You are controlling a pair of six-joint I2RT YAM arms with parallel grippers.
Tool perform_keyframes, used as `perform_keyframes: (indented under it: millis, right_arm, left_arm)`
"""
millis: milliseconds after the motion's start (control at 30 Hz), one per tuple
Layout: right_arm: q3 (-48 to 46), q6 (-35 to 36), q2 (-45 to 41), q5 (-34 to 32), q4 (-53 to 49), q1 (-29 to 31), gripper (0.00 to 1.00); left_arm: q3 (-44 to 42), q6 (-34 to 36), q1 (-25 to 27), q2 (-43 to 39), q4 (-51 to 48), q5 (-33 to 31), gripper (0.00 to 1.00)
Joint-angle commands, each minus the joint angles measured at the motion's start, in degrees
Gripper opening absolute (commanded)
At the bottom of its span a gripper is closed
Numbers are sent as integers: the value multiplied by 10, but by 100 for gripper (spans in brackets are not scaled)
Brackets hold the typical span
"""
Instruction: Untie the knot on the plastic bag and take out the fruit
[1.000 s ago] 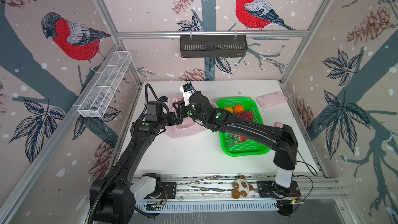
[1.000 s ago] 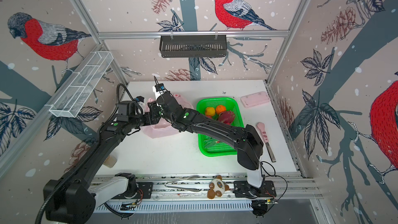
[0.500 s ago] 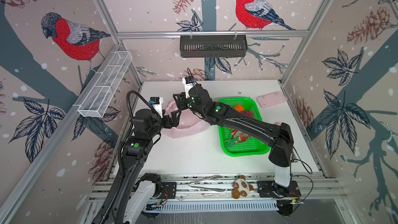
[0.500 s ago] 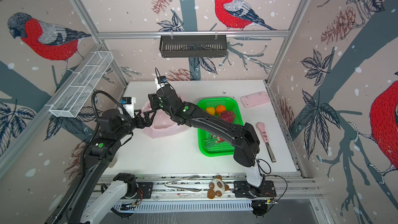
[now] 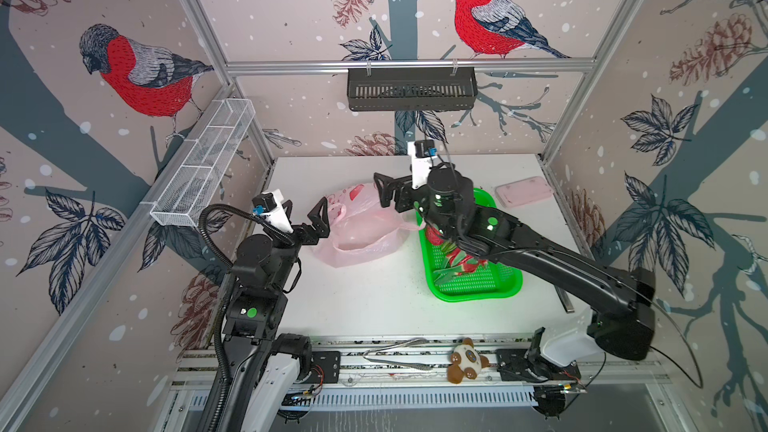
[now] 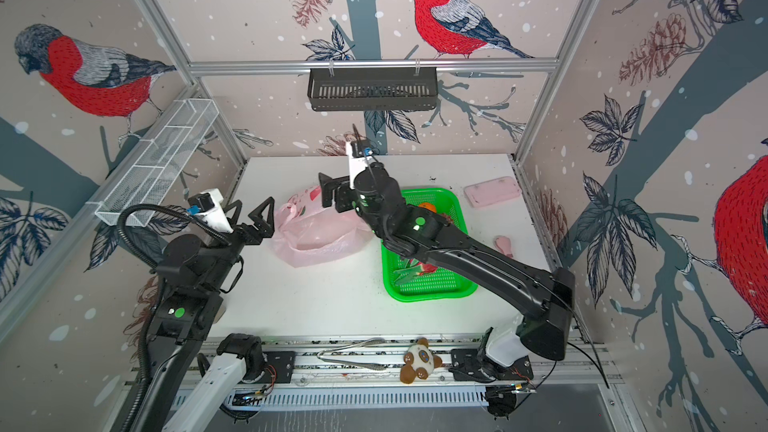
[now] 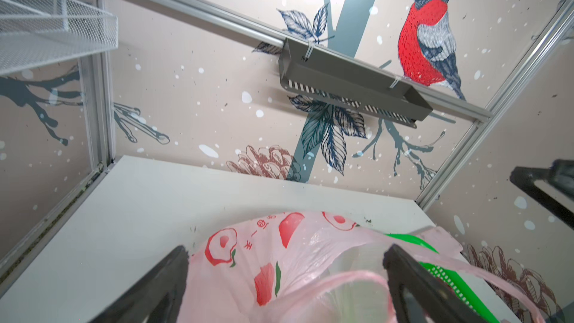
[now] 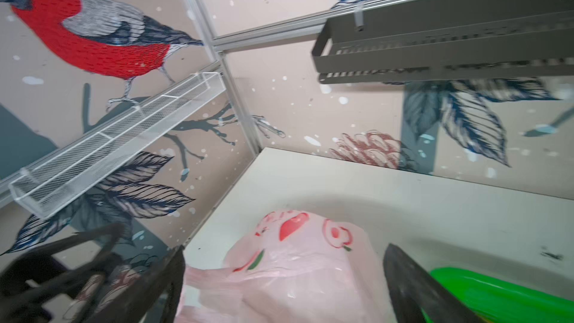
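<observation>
Thin translucent pink plastic bag (image 5: 361, 230): unknotted, seemingly empty | magenta and orange fruit (image 5: 459, 261): in green plastic tray (image 5: 473, 295) | left gripper (image 6: 250, 214), right gripper (image 5: 384, 195): fingers apart, holding nothing | nearly done

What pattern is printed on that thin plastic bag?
The thin translucent pink plastic bag carries red-and-white fruit prints with green leaves, clearest in the left wrist view.

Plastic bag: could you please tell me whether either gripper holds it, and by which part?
Nothing is held: the left gripper and right gripper are both open; the plastic bag lies slack.
</observation>
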State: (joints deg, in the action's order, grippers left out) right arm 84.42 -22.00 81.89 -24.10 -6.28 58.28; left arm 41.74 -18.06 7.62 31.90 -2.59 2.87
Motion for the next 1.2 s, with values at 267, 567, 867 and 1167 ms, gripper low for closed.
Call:
perform_keyframes:
  millis: [267, 567, 867, 1167]
  right_arm:
    - [-379, 10, -302, -136, 74, -169, 99]
    - [-655, 72, -460, -153, 196, -325, 99]
    - [-744, 68, -464, -99, 238, -427, 100]
    - [-769, 84, -455, -80, 283, -440, 99]
  left_arm:
    - [-13, -14, -6, 84, 30, -198, 98]
    - [-188, 22, -13, 132, 260, -322, 98]
    - [-271, 59, -17, 229, 406, -338, 98]
    - [-309, 80, -19, 289, 495, -348, 98]
